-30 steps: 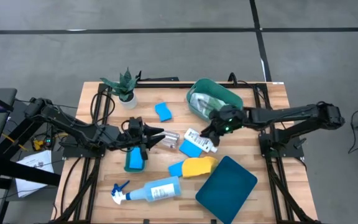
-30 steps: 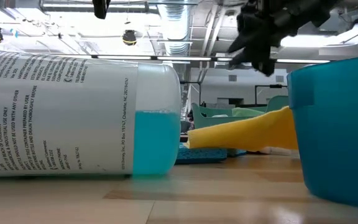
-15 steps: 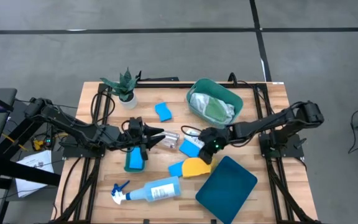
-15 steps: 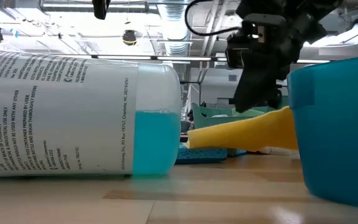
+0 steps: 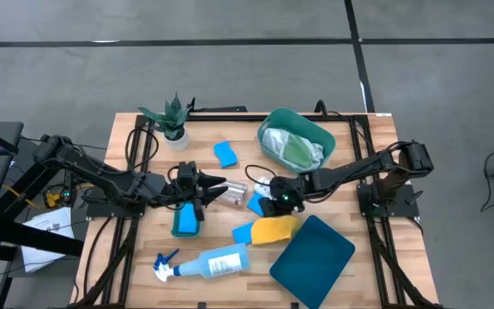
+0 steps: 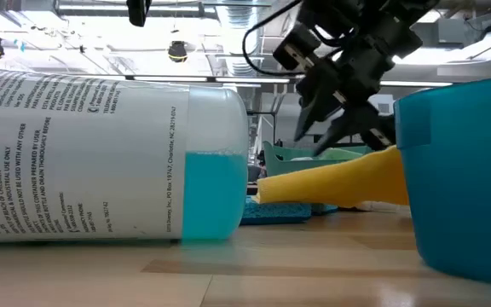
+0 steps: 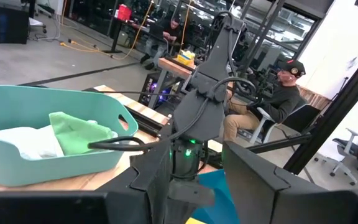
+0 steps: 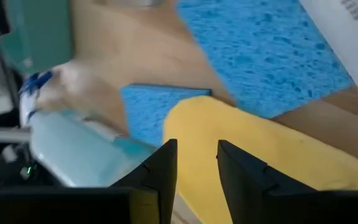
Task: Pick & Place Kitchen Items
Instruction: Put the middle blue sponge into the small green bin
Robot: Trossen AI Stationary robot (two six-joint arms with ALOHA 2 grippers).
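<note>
Looking down, we saw the yellow cloth (image 5: 274, 229) lying near the tabletop's middle, a blue sponge (image 5: 243, 233) touching its left edge and another sponge (image 5: 261, 204) just beyond it beside the small white bottle (image 5: 268, 186). Directly above these hung the right gripper (image 5: 273, 204), its fingers (image 8: 241, 180) slightly parted over the yellow cloth and holding nothing. A third sponge (image 5: 225, 154) lay farther off, and the pale-blue spray bottle (image 5: 213, 262) lay on its side along the near edge. Green and white cloths (image 5: 294, 149) sat inside the teal tub (image 5: 268, 125) at the far right. At the left, the left gripper (image 5: 217, 187) pointed toward the middle; its fingers stood partly open. A potted plant (image 5: 171, 118) stood at the far left of the tabletop (image 5: 127, 159).
</note>
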